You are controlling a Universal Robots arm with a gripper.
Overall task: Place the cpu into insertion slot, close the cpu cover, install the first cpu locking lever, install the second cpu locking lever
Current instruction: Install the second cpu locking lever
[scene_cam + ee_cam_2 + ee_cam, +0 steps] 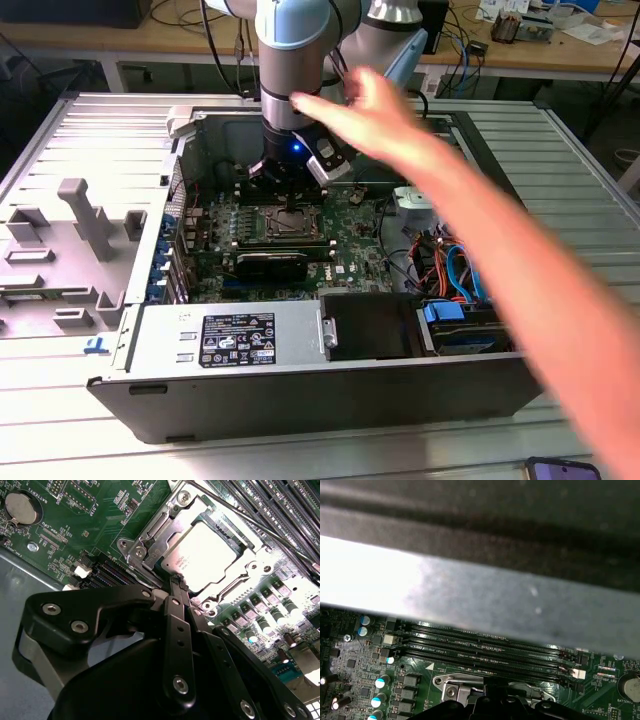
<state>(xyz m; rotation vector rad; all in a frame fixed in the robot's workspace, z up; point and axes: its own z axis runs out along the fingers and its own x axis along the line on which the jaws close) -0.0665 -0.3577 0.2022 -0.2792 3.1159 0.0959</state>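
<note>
1. Exterior view, from its left: the open computer case (150, 330) lies on a slatted metal table (60, 130), and the gripper (290, 190) hangs low over the insertion slot (285, 225) on the green motherboard (350, 245).
2. Further toward that view's right, a person's hand (375, 105) and forearm reach across the case beside the arm's wrist; a bump there could knock the tool off line against the socket.
3. Second wrist view: the cpu (207, 555) sits flat in the insertion slot (150, 545), with the cpu cover (165, 527) apparently lying down around it, though glare makes that hard to confirm.
4. The fingers look drawn together, empty, their tip at the socket's near edge by a thin locking lever (250, 520).
5. Risks, as I judge them: the tip slipping off the springy lever, or pressing on the cover and stressing the chip or scraping the board.
6. First wrist view: the memory slots (480, 652) lie close by and could be struck.
</note>
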